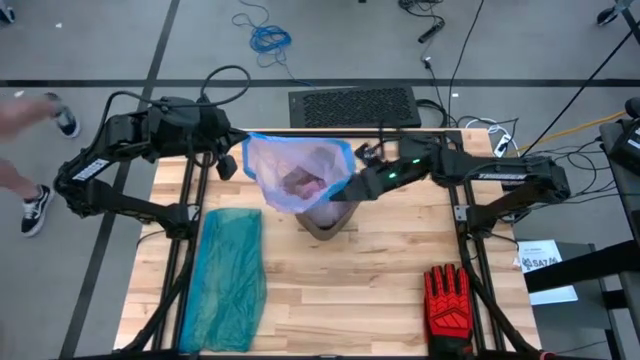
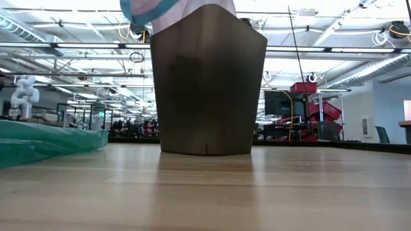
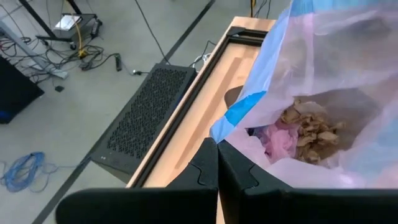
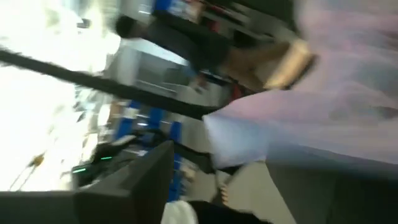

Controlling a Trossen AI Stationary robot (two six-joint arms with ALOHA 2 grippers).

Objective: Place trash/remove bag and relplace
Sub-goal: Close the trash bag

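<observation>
The pinkish bag (image 1: 295, 170) with its blue drawstring rim (image 1: 300, 140) is drawn up out of the dark brown bin (image 2: 209, 80), its mouth spread wide. Brown paper trash (image 3: 308, 127) lies inside it. My left gripper (image 1: 232, 152) is shut on the rim at the bag's left. My right gripper (image 1: 352, 185) stands open by the bag's right side. The bag's lower end is hidden in the bin (image 1: 328, 222). My left gripper pinches the bag's blue rim (image 3: 231, 118) between its two shut fingers (image 3: 217, 168), coming from the table's left side and slanting down. The rim is lifted above the bin and the film hangs slack below it. My right gripper is next to the bag's right wall (image 4: 261, 124); I cannot tell whether it touches.
A teal-green plastic bag (image 1: 232, 275) lies flat on the table's left half. A red-and-black glove (image 1: 447, 305) lies near the front right corner. A black perforated mat (image 1: 355, 105) lies on the floor beyond the far edge. A person's legs (image 1: 30, 150) show at the far left.
</observation>
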